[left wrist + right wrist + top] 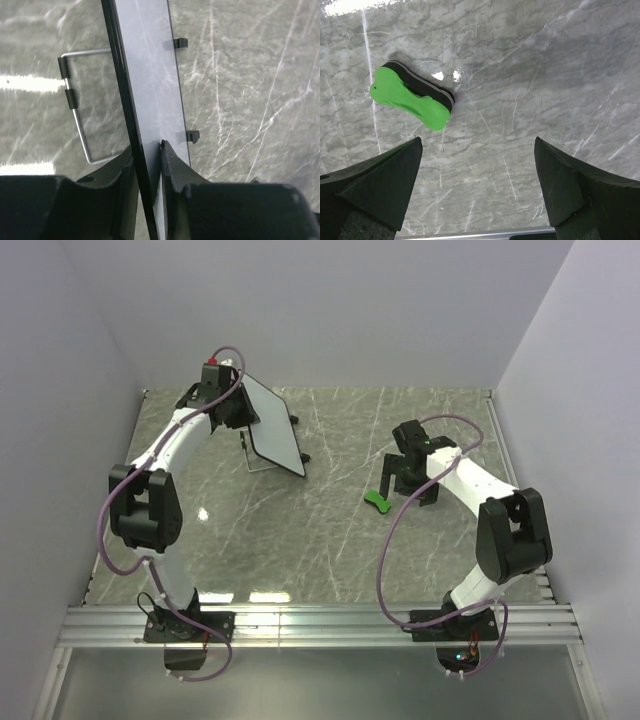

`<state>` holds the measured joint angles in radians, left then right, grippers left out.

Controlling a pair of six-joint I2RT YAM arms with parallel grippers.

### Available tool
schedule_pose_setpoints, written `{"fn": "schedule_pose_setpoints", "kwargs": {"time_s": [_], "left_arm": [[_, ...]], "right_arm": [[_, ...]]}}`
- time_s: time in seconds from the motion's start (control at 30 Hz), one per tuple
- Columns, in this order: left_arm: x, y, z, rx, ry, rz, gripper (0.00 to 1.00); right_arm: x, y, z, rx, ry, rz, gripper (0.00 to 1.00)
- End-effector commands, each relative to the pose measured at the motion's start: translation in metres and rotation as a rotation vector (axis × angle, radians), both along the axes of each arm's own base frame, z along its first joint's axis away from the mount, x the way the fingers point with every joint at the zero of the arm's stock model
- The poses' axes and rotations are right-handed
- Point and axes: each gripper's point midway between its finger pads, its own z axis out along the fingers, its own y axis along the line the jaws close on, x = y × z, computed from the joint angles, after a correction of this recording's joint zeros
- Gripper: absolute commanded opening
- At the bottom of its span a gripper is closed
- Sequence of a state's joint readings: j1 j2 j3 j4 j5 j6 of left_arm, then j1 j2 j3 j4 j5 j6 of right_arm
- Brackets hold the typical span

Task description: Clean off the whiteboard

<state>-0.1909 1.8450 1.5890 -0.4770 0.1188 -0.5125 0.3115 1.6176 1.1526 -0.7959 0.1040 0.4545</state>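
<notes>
The whiteboard (pixel 273 427) stands tilted on its wire stand at the back left of the table. My left gripper (pixel 232 410) is shut on its top edge. In the left wrist view my fingers (pixel 172 165) pinch the board (pixel 150 75) edge-on, one on each face. Its face looks white with no marks that I can make out. The small green bone-shaped eraser (pixel 377 501) lies flat on the table right of centre. My right gripper (pixel 408 480) hangs open just right of it. In the right wrist view the eraser (pixel 410 97) lies ahead and left of the empty open gripper (pixel 478 142).
The board's wire stand (pixel 80 125) and two black feet (pixel 192 135) rest on the grey marble table (pixel 330 540). White walls enclose the table at back and sides. A metal rail (pixel 320 625) runs along the near edge.
</notes>
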Motion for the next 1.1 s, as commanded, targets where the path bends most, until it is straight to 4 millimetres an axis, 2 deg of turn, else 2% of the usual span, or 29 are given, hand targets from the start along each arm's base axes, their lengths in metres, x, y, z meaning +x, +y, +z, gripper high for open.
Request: {"fn": "schedule_pose_setpoints", "kwargs": {"time_s": [0.0, 0.1, 0.23, 0.33, 0.37, 0.5, 0.53, 0.57, 0.6, 0.83, 0.87, 0.93, 0.97, 1.0, 1.03, 1.07], "left_arm": [[0.000, -0.016, -0.024, 0.086, -0.001, -0.238, 0.25], [0.003, -0.015, -0.039, 0.125, 0.029, -0.304, 0.26], [0.014, -0.011, -0.040, 0.171, 0.022, -0.354, 0.30], [0.021, -0.002, -0.038, 0.172, 0.028, -0.316, 0.40], [0.022, 0.002, -0.038, 0.175, 0.033, -0.297, 0.53], [0.024, 0.013, -0.027, 0.153, 0.035, -0.235, 0.71], [0.024, 0.015, -0.025, 0.153, 0.032, -0.224, 0.78], [0.024, 0.018, -0.016, 0.153, 0.018, -0.202, 0.93], [0.025, 0.019, -0.010, 0.144, 0.008, -0.180, 0.97], [0.030, 0.045, 0.053, 0.143, -0.112, -0.048, 0.99], [0.027, 0.051, 0.068, 0.143, -0.141, -0.023, 0.99], [0.021, 0.060, 0.075, 0.139, -0.146, 0.045, 0.99], [0.014, 0.070, 0.092, 0.151, -0.178, 0.101, 0.99], [0.004, 0.069, 0.084, 0.128, -0.149, 0.121, 1.00], [-0.003, 0.076, 0.084, 0.139, -0.146, 0.157, 1.00], [-0.023, 0.078, 0.080, 0.120, -0.129, 0.184, 0.99]], "right_arm": [[0.004, -0.004, 0.008, 0.004, -0.038, -0.005, 1.00], [0.003, -0.006, 0.007, -0.001, -0.033, -0.006, 1.00], [0.002, -0.007, 0.006, -0.004, -0.027, -0.007, 1.00], [0.003, -0.006, 0.007, 0.001, -0.029, -0.008, 1.00], [0.003, -0.006, 0.007, 0.001, -0.027, -0.009, 1.00], [0.004, -0.006, 0.007, 0.000, -0.027, -0.013, 1.00], [0.004, -0.005, 0.006, 0.000, -0.027, -0.013, 1.00], [0.005, -0.006, 0.007, 0.001, -0.028, -0.014, 1.00], [0.005, -0.005, 0.007, 0.002, -0.028, -0.015, 1.00], [0.009, -0.002, 0.010, 0.017, -0.038, -0.024, 1.00], [0.009, -0.001, 0.011, 0.019, -0.042, -0.024, 1.00], [0.012, 0.000, 0.018, 0.027, -0.058, -0.028, 1.00], [0.017, 0.002, 0.026, 0.039, -0.079, -0.033, 1.00], [0.017, 0.004, 0.032, 0.051, -0.082, -0.032, 1.00], [0.026, 0.010, 0.051, 0.078, -0.129, -0.024, 1.00], [0.028, 0.013, 0.061, 0.096, -0.138, -0.018, 1.00]]}}
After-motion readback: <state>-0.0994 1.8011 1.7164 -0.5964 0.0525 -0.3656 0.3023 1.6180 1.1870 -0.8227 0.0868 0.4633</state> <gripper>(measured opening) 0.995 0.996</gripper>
